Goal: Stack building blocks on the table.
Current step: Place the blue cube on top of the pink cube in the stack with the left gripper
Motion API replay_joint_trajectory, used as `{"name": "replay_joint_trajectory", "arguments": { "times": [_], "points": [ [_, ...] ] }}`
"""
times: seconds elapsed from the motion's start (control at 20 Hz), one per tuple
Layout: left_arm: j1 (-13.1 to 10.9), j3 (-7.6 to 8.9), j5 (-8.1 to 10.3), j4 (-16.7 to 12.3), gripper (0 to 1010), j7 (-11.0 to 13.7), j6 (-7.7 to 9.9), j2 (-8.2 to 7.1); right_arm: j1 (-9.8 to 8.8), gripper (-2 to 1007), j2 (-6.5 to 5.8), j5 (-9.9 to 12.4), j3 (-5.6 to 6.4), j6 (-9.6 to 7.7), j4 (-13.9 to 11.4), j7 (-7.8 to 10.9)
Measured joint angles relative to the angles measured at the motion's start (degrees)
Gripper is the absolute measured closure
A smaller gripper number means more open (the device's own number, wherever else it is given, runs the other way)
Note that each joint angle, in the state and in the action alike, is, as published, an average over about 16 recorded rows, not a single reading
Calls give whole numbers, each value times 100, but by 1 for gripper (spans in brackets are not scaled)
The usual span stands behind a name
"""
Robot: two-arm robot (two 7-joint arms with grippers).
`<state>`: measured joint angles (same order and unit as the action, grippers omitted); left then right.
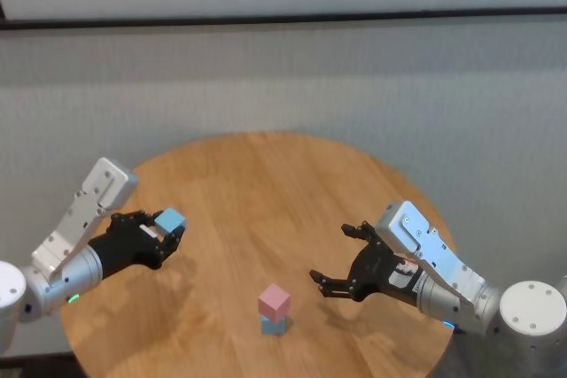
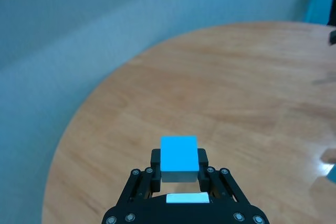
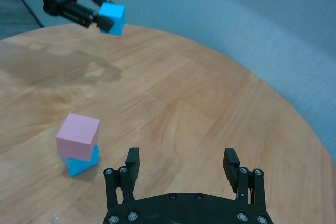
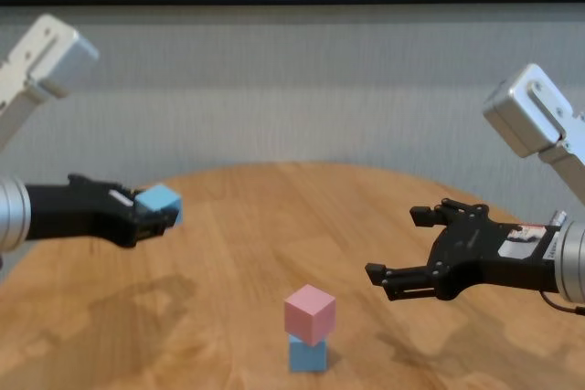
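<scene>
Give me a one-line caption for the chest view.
Left gripper carries a blue block above the table; pink-on-blue stack waits.

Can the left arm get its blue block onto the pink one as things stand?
Probably yes. The left gripper holds the blue block above the table, nothing covers the pink block, and the open right gripper stays beside the stack.

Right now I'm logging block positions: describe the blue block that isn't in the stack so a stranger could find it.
Start at the round wooden table and look above its left side. There the left gripper is shut on a light blue block, held in the air. The other blue block sits on the table under the pink block.
</scene>
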<state>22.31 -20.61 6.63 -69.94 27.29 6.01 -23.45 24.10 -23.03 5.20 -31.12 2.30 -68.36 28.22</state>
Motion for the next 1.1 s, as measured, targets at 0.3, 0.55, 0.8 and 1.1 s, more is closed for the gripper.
{"name": "replay_joint_trajectory", "arguments": {
  "times": [0.3,0.55,0.8,1.1],
  "points": [
    [-87,-101,68,-437,613,150,50,-153,0,4,0,0,0,0,0,0],
    [-176,-245,84,-714,613,258,87,-279,0,4,0,0,0,0,0,0],
    [-266,-390,73,-979,613,330,93,-404,0,4,0,0,0,0,0,0],
    [-318,-572,16,-1227,613,408,68,-504,0,4,0,0,0,0,0,0]
  ]
}}
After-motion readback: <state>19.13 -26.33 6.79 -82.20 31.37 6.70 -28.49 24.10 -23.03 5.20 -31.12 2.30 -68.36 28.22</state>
